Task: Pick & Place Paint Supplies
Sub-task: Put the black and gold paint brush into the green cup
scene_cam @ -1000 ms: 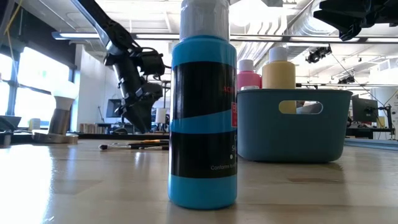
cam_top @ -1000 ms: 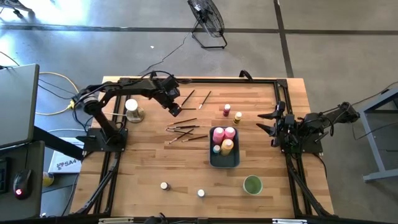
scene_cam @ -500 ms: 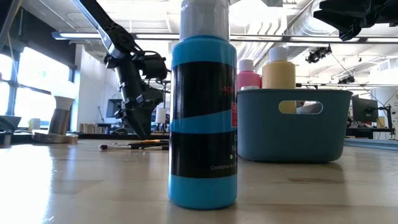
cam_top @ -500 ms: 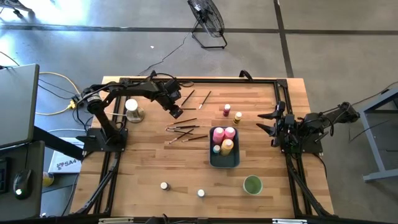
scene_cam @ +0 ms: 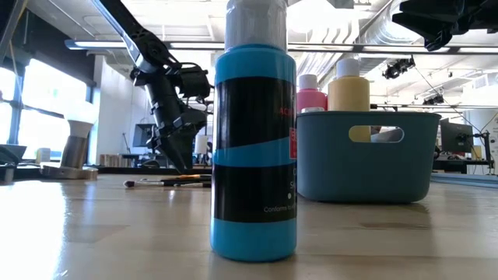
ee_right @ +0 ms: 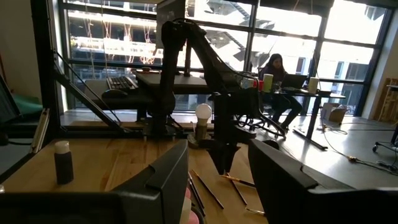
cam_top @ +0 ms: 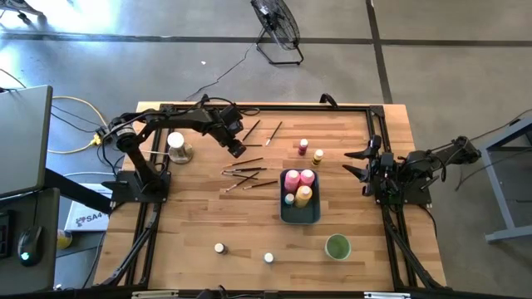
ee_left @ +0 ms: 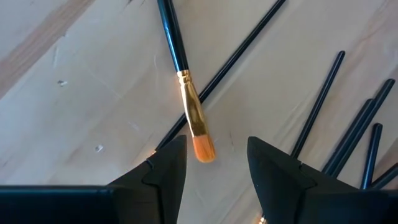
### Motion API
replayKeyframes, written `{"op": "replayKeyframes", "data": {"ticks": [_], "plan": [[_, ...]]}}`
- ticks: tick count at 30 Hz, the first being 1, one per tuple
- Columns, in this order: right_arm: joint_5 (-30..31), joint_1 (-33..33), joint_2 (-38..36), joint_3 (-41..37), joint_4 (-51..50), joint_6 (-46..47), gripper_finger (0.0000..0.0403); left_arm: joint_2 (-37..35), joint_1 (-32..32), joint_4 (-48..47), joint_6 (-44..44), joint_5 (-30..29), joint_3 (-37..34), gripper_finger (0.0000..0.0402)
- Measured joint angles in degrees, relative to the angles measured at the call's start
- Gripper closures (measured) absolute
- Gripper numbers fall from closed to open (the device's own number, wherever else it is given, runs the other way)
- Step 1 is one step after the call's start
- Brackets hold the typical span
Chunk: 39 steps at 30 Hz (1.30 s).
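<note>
A: Wooden table (cam_top: 208, 216), concrete floor round it, fan on a stand beyond the far edge. Landmark = blue-grey tray (cam_top: 300, 214). Pink bottle (cam_top: 292, 180) and yellow bottle (cam_top: 303, 196) stand in the tray already. Green cup (cam_top: 337, 247) near it, toward the front.

B: And the arms?

A: Right gripper (cam_top: 363, 164) waits off the tray's right side, fingers apart, nothing between them. Left gripper (ee_left: 214, 163) hovers low over the brushes, well left of the tray, jaws open, empty.

B: Brushes where exactly?

A: Loose pile of paintbrushes (cam_top: 247, 173) just left of the tray, three more further back. Wrist cam shows one orange-tipped brush (ee_left: 186, 87) with its bristle end between the open fingers, a second dark handle crossing under it.

B: Risk?

A: Closing here prob catches only the soft bristles, so the brush could slip or swing. Crossed handle could get pinched too, dragging two. Tiny jars (cam_top: 219, 247) in front of the tray are untouched.
</note>
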Motion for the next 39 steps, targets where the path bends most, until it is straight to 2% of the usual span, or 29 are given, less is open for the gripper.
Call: {"op": "replayKeyframes", "data": {"ticks": [22,39], "plan": [[0.0,0.0,0.0,0.0,0.0,0.0,0.0241,0.0,-0.8,-0.3,-4.9,-1.6,0.0,0.0236],[0.0,0.0,0.0,0.0,0.0,0.0,0.0241,3.6,-1.5,0.6,-5.7,-3.9,0.2,0.0237]]}}
